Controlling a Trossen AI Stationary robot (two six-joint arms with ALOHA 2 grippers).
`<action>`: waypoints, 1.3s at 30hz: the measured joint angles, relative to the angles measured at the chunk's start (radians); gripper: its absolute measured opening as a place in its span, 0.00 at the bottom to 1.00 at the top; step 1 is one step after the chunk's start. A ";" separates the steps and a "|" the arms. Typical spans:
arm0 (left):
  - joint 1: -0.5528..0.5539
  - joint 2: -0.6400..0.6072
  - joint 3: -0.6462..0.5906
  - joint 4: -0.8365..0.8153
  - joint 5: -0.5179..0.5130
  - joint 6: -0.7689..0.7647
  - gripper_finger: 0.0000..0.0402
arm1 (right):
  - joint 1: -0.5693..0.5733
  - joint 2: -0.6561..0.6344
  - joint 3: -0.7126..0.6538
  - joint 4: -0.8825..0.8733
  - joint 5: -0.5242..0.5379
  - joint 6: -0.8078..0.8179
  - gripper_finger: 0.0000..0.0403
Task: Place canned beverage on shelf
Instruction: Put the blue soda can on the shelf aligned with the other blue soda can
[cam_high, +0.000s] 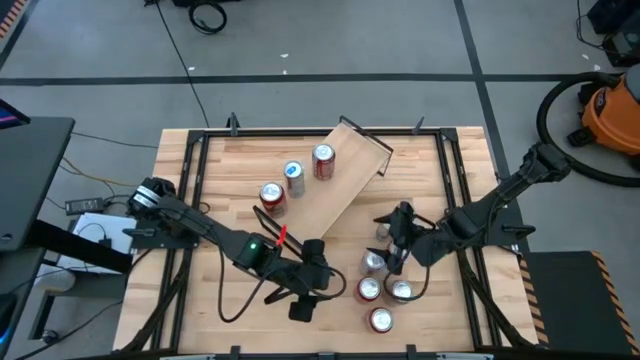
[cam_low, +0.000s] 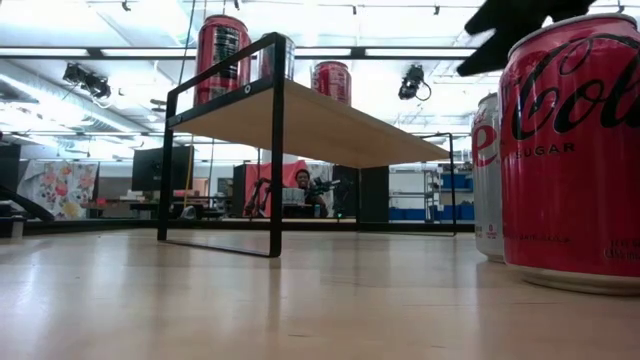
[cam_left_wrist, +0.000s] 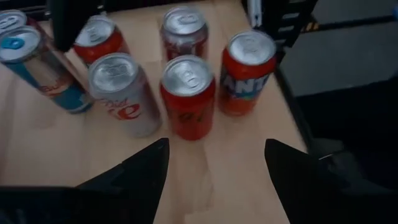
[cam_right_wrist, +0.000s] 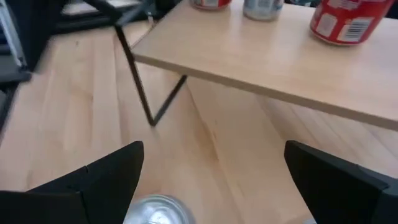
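The shelf, a light-wood plank on a thin black frame, stands slantwise at the table's far middle and bears three upright cans: a red one, a silver-blue one and a red one. Several more cans stand upright in a cluster on the table to the near right; they also show in the left wrist view. My left gripper is open and empty, just left of the cluster. My right gripper is open over the cluster's far side, with a silver can top below, between its fingers.
In the low view a big red cola can stands close at the right, with a second can behind it. The shelf's black frame legs stand on the table. The slatted tabletop is bare at the left. An orange vacuum sits on the floor beyond the table.
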 joint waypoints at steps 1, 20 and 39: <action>0.000 0.000 0.000 -0.001 -0.003 0.007 0.68 | 0.002 -0.002 0.000 -0.021 0.001 0.012 0.99; -0.042 0.084 -0.044 0.235 0.049 0.298 0.67 | -0.121 -0.007 0.166 -0.597 -0.126 0.128 0.94; -0.186 -0.157 -0.328 0.256 -0.179 0.305 0.48 | -0.236 -0.013 0.214 -0.631 -0.243 0.043 0.94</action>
